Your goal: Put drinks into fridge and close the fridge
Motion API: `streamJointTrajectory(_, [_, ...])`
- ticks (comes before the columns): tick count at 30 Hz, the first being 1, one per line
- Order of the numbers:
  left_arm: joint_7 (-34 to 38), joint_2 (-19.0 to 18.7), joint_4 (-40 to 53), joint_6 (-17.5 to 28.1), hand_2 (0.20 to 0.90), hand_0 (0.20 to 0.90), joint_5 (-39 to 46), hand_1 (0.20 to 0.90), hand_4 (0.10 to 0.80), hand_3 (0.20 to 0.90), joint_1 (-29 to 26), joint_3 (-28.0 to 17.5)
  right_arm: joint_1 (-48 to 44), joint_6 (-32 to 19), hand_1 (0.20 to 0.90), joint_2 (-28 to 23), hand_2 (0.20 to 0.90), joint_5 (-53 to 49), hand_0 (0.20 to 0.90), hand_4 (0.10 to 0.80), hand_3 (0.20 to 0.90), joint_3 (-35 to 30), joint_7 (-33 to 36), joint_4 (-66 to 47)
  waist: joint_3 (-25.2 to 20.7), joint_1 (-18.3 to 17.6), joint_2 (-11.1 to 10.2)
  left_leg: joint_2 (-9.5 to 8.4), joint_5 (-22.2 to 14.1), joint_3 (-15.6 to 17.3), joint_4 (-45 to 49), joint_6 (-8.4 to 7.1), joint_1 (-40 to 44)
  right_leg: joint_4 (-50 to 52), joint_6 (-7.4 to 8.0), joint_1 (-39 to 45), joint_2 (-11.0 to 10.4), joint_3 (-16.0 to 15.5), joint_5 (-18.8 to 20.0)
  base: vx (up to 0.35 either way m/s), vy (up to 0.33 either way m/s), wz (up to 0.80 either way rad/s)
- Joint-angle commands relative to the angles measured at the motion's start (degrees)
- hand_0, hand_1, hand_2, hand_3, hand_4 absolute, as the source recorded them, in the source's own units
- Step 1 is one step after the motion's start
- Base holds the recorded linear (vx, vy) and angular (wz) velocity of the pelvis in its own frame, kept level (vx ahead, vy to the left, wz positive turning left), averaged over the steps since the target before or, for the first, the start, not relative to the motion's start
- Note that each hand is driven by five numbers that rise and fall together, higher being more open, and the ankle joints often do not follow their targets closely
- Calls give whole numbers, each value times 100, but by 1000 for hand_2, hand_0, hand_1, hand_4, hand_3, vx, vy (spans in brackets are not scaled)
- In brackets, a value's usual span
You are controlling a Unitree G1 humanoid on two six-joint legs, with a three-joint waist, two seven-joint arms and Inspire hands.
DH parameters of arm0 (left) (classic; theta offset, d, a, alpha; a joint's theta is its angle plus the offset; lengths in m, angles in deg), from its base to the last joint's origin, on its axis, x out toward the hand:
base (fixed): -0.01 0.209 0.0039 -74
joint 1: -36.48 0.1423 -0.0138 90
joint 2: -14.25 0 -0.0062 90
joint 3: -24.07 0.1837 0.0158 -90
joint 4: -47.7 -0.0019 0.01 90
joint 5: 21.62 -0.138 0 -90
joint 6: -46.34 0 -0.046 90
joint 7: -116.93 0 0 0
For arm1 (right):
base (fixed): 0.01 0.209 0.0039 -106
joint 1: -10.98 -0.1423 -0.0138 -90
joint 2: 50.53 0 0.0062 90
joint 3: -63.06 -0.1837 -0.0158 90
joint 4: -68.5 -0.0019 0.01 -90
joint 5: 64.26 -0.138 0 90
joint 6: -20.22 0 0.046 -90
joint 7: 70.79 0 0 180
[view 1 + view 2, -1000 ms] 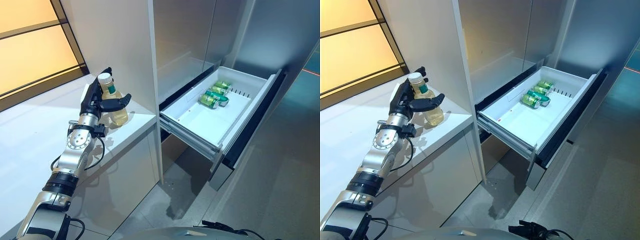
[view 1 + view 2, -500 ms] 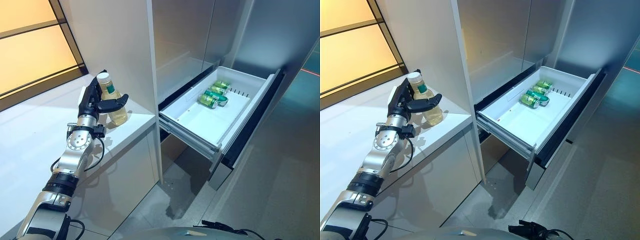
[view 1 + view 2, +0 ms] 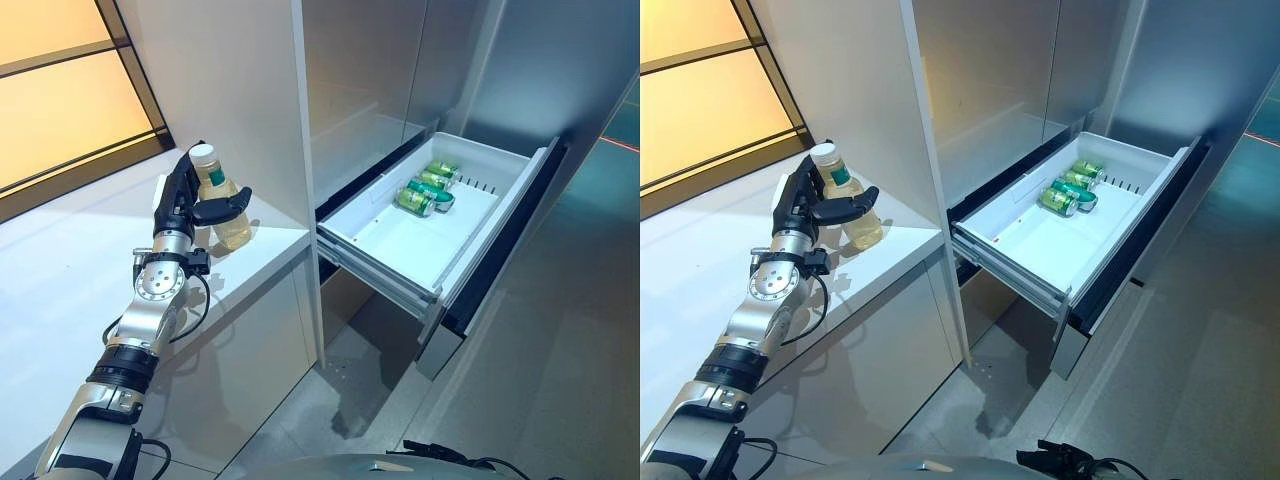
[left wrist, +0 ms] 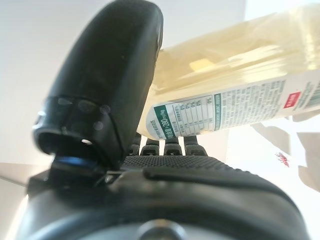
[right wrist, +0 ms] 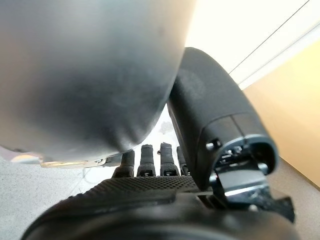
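Observation:
A clear bottle of pale yellow drink [image 3: 230, 222] with a white cap stands upright on the white counter [image 3: 60, 270], close to the tall white side panel. My left hand [image 3: 178, 205] is open around it, with the fingers straight up behind the bottle and the thumb [image 3: 226, 207] across its front. The left wrist view shows the bottle's label [image 4: 235, 100] between thumb and fingers. The white fridge drawer [image 3: 380, 262] is pulled out at the right, with green cans [image 3: 425, 190] lying at its far end. My right hand [image 5: 215, 110] is open and empty.
The tall white panel [image 3: 240, 90] stands right beside the bottle, between the counter and the drawer. Grey fridge fronts rise behind the drawer. A window with an orange glow [image 3: 50, 90] runs along the counter's far side. Grey floor lies below the drawer.
My left hand has shifted slightly left and is still open around the bottle. The bottle still stands on the counter.

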Motion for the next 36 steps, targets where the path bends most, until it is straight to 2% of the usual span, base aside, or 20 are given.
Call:
streamJointTrajectory(1, [37, -65, 30, 363, 467, 467, 6, 467, 295, 395, -733, -302, 95, 64, 900, -172, 900, 152, 900, 800, 900, 107, -68, 177, 28, -21, 125, -227, -934, -4, 310, 174, 129, 712, 317, -432, 189, -132, -457, 0, 0, 0])
streamJointTrajectory(2, [14, -66, 36, 358, 312, 312, 36, 312, 114, 214, -734, -298, 93, 63, 900, -174, 900, 156, 900, 800, 900, 106, -69, 178, 27, -21, 127, -227, -932, -4, 309, 174, 127, 712, 318, -434, 189, -130, -457, 0, 0, 0])
streamJointTrajectory(3, [-28, -70, 39, 348, 300, 300, 95, 300, 100, 200, -731, -294, 87, 68, 900, -179, 900, 152, 900, 800, 900, 108, -71, 175, 28, -19, 129, -227, -932, -3, 310, 174, 123, 711, 318, -435, 188, -129, -458, 0, 0, 0])
streamJointTrajectory(13, [-442, -5, 143, 352, 300, 300, 586, 300, 100, 200, -716, -270, 59, 7, 900, -182, 900, 93, 900, 800, 900, 136, -124, 161, 31, 0, 136, -223, -916, -31, 292, 161, 125, 698, 309, -424, 195, -138, -461, 0, 0, 0])
streamJointTrajectory(19, [-569, 11, 604, 561, 300, 300, 765, 300, 100, 200, -757, -219, -60, -409, 900, -207, 900, 28, 900, 800, 900, 305, -288, -455, 43, 27, 126, -214, -904, -73, 290, 154, 124, 695, 296, -414, 193, -161, -455, 0, 0, 0])
streamJointTrajectory(22, [-740, 39, 1054, 839, 300, 300, 928, 300, 100, 200, -810, -159, -102, -715, 900, -263, 900, 90, 900, 800, 900, 633, -322, -1682, 62, 33, 101, -206, -885, -110, 296, 143, 109, 708, 279, -419, 181, -196, -459, -24, -17, 2])
streamJointTrajectory(24, [-961, 82, 1259, 1055, 300, 300, 1098, 300, 100, 200, -833, -111, -96, -720, 900, -268, 900, -34, 900, 800, 900, 815, -273, -2597, 72, 26, 82, -202, -867, -130, 296, 138, 98, 715, 267, -422, 177, -220, -462, -19, -14, 1])
streamJointTrajectory(25, [-976, 86, 1277, 1064, 300, 300, 1113, 300, 100, 200, -832, -107, -87, -675, 900, -267, 900, -39, 900, 800, 900, 827, -252, -2709, 73, 22, 81, -203, -866, -133, 295, 138, 98, 716, 267, -422, 176, -222, -463, -34, -18, 0])
streamJointTrajectory(27, [-1401, 185, 1651, 1266, 300, 300, 1382, 300, 100, 200, -820, 8, 2, -700, 900, -255, 900, -174, 900, 800, 900, 995, -188, -4094, 77, -14, 58, -204, -839, -161, 274, 130, 86, 715, 265, -431, 171, -241, -458, -35, -15, -1])
streamJointTrajectory(28, [-1401, 185, 1651, 1266, 300, 300, 1382, 300, 100, 200, -820, 8, 2, -700, 900, -255, 900, -174, 900, 800, 900, 995, -188, -4094, 77, -14, 58, -204, -839, -161, 274, 130, 86, 715, 265, -431, 171, -241, -458, 0, 0, 0])
streamJointTrajectory(31, [-2002, 385, 2102, 1390, 300, 300, 1857, 300, 100, 200, -711, 200, -63, -920, 900, -298, 900, -394, 900, 800, 900, 996, -309, -5121, 108, -29, 45, -211, -807, -204, 246, 130, 81, 714, 272, -445, 178, -236, -446, -27, -1, -1])
streamJointTrajectory(36, [-2899, 683, 2793, 1274, 300, 300, 2160, 300, 100, 200, -353, 413, -311, -737, 900, -455, 900, -741, 900, 800, 900, 794, -525, -6628, 127, -15, 48, -212, -763, -218, 207, 147, 75, 715, 287, -472, 185, -206, -413, -30, 7, -1])
